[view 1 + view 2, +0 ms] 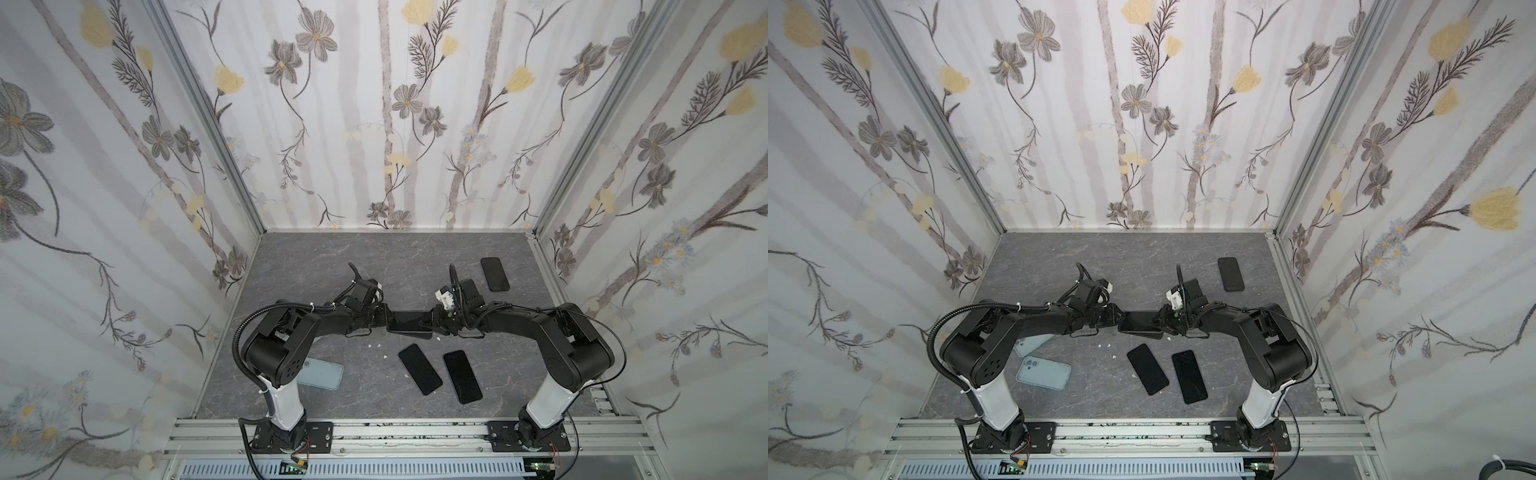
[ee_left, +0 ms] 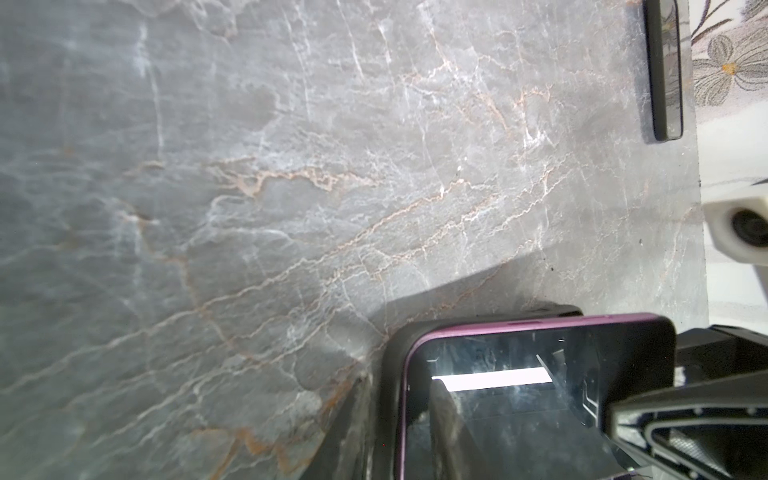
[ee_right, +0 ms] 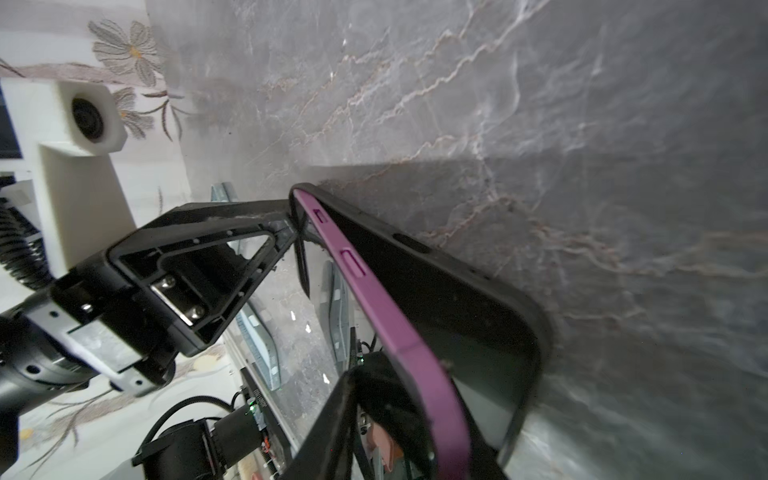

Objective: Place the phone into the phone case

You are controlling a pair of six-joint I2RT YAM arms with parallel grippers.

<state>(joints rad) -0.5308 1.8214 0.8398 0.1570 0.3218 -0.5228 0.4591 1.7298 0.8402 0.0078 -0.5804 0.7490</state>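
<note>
Two ends covered on purple-rimmed glossy phone [image 3: 399,332] against matte black case [image 3: 465,299]. Clamped in left gripper [image 1: 386,320]; right gripper [image 1: 432,322] finger gap unreadable.

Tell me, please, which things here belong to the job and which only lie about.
Job: purple phone, black case against it, left claw and right claw at their ends.
Lying about: two black phones in front, another black phone at the back right, pale blue handset by the left arm's base.
</note>
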